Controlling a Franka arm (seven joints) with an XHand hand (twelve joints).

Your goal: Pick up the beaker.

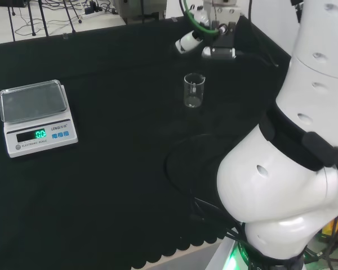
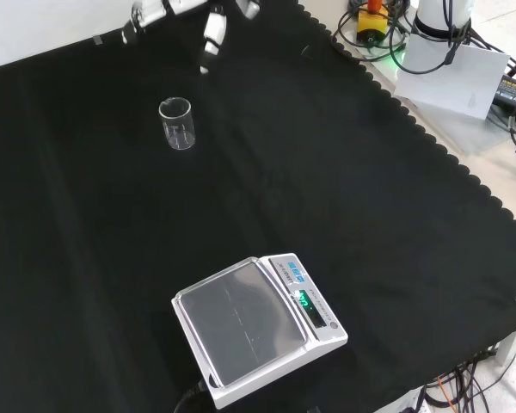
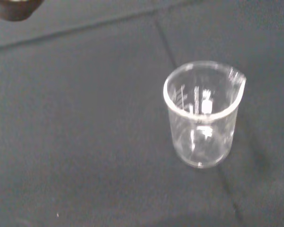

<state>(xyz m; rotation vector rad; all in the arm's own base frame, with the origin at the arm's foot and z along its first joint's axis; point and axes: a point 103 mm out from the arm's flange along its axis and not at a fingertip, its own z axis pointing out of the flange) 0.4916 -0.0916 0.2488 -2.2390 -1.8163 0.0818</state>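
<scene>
A small clear glass beaker (image 1: 194, 90) stands upright and empty on the black cloth, its spout visible in the wrist view (image 3: 203, 118). In the front view the beaker (image 2: 177, 123) is near the top left. My hand (image 1: 211, 35) hovers above and beyond the beaker in the head view, apart from it, with its fingers spread and relaxed around nothing. In the front view its fingers (image 2: 212, 36) reach down from the top edge, just above and right of the beaker. A dark fingertip (image 3: 14, 8) shows at the wrist picture's corner.
A white digital scale (image 1: 36, 115) with a lit display sits at the left of the head view, low in the front view (image 2: 254, 327). The arm's white links (image 1: 293, 169) stand at the head view's right. The cloth's scalloped edge (image 2: 430, 142) runs along the front view's right.
</scene>
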